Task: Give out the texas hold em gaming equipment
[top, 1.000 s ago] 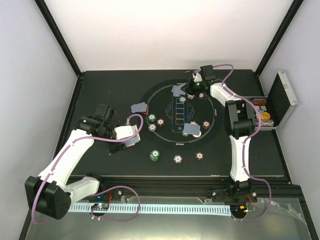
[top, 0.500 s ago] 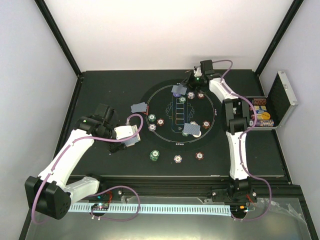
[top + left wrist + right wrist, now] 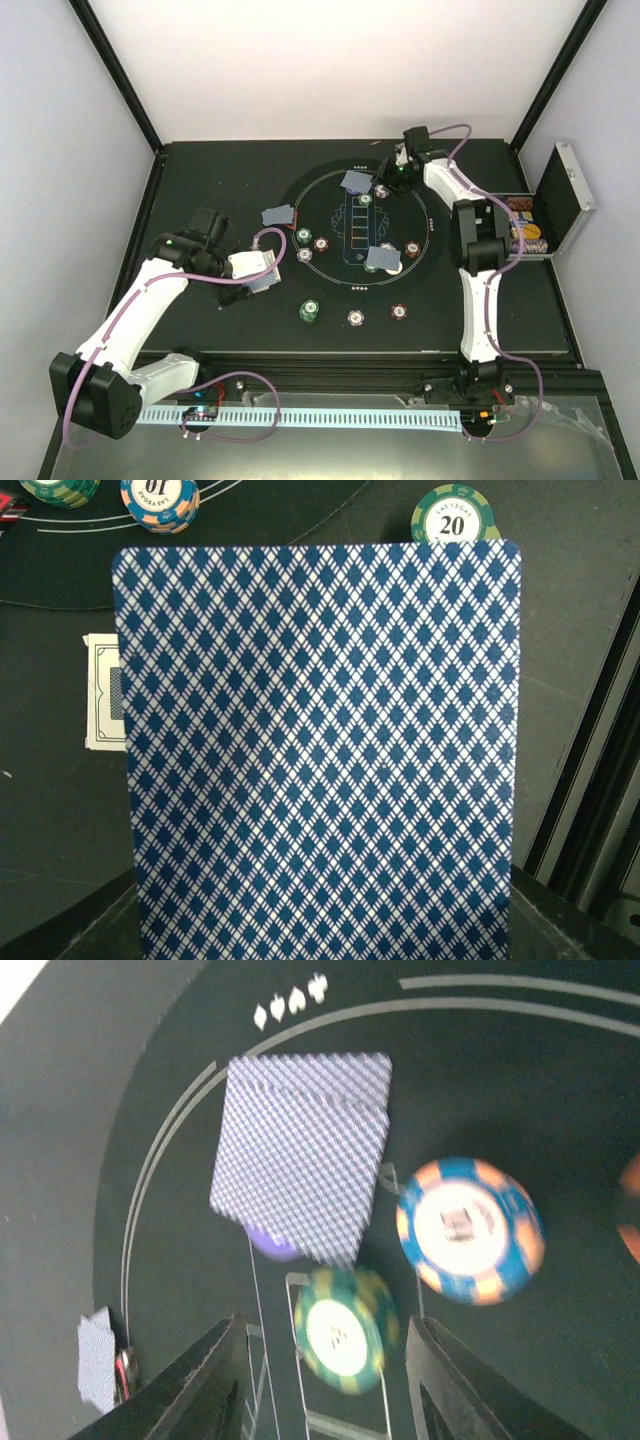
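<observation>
Lying just ahead of spread right end effector (image 3: 320,1326): green chip (image 3: 345,1332).

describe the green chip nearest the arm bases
Find the large round black mat. Just off its near edge sit three chips in a row. The green chip is leftmost, left of the white chip and brown-red chip.

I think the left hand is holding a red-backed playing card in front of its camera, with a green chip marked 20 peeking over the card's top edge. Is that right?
Almost. The back of the playing card is a blue and white diamond pattern, not red, as the left wrist view shows. The left hand does hold it, and the green chip marked 20 does peek over its top edge.
</observation>
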